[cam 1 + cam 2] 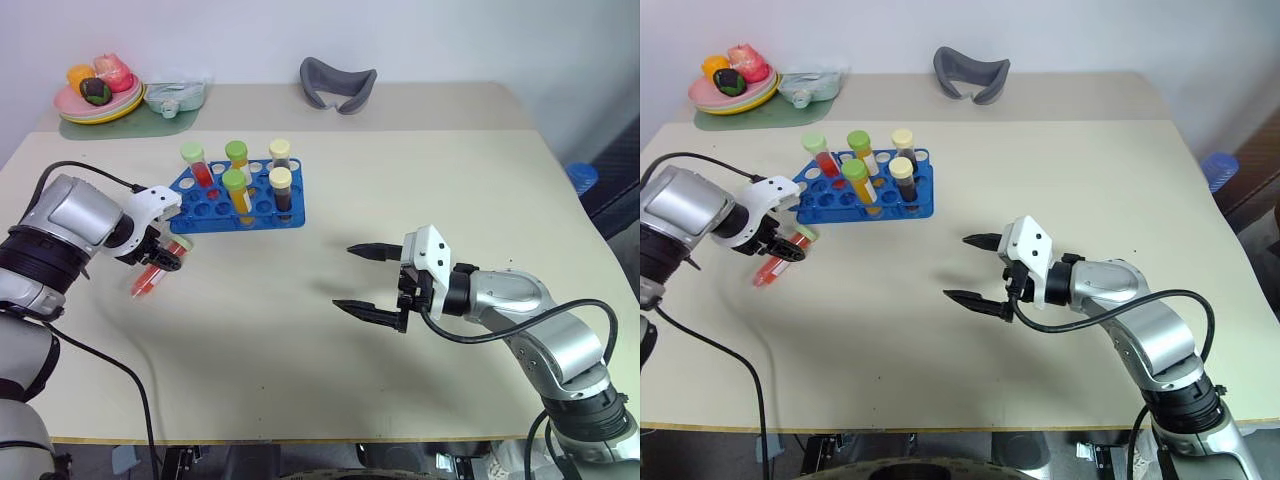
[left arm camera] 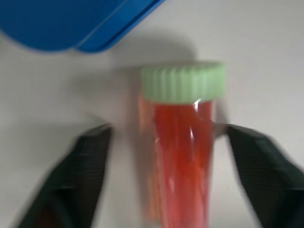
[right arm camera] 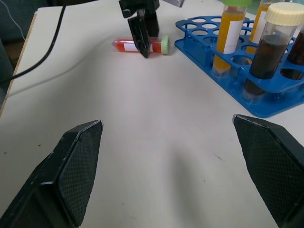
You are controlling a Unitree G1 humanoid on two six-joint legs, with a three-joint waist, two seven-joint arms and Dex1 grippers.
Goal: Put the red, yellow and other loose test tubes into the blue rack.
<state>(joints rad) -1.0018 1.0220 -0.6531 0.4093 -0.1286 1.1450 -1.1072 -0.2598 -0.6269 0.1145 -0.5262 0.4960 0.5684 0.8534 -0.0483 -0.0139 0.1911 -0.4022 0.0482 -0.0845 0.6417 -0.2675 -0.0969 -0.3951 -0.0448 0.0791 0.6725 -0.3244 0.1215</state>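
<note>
Left hand [image 1: 160,256] straddles the clear plastic red-liquid tube with pale-green cap [image 1: 152,274] lying on the tabletop [image 1: 300,340], just near-left of the bright blue plastic rack [image 1: 240,200] holding 5 tubes; fingers not yet pinching. Right hand [image 1: 370,281] spread, empty. Risk: off-centre closing rolls the tube away.

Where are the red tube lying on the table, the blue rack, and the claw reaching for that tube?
red tube [image 3: 124,45], right wrist view, its label.
blue rack [image 1: 196,217], left eye view, its near rim.
left gripper [image 2: 166,166], left wrist view, midway between its fingertips, astride the tube.
</note>
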